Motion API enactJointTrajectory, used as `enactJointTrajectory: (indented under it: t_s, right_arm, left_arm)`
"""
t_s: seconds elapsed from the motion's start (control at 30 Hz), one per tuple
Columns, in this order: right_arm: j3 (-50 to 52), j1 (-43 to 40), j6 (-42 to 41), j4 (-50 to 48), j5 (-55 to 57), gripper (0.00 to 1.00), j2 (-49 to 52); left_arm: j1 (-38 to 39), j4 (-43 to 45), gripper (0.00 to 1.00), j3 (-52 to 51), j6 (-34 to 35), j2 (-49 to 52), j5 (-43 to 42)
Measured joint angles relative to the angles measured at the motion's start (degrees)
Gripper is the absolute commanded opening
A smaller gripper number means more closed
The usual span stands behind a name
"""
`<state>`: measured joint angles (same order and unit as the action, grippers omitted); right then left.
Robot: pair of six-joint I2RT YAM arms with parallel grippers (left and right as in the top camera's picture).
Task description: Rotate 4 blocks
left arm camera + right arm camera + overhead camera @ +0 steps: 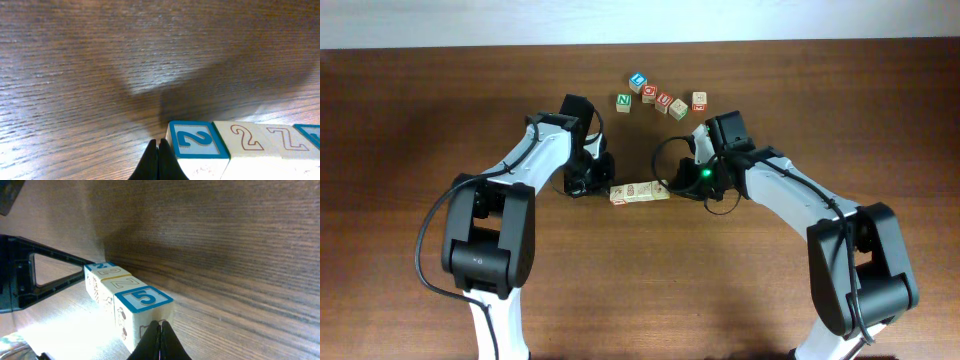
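Both claws are held pressed together and empty, the left gripper [158, 159] placed just beside one end of the row of four blocks [640, 192] and the right gripper [161, 339] at the other (its long axis runs claw to claw).

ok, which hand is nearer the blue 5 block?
Right. The right hand sits right by the blue 5 block; the left hand is beside the blue 2 block, at the opposite end of the row.
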<state>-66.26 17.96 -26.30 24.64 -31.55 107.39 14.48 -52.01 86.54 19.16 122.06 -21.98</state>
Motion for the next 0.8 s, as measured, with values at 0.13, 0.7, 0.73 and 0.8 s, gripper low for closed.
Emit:
enactJointTrajectory:
  t_s: [0.13, 0.7, 0.73, 0.8]
  right_arm:
    - [-0.7, 0.6, 0.0, 1.2, 1.0, 0.04, -0.1]
    - [-8.1, 4.8, 1.5, 6.0, 3.0, 0.04, -1.9]
    - [-8.1, 4.8, 1.5, 6.0, 3.0, 0.04, -1.9]
    - [-8.1, 4.8, 1.5, 6.0, 3.0, 0.04, -1.9]
  left_arm:
    - [0.0, -0.2, 0.0, -0.1, 0.0, 0.0, 0.3]
    - [-0.1, -0.5, 0.0, -0.4, 0.0, 0.1, 1.7]
    - [-0.1, -0.5, 0.0, -0.4, 0.0, 0.1, 1.7]
    - [-0.1, -0.5, 0.0, -0.4, 0.0, 0.1, 1.7]
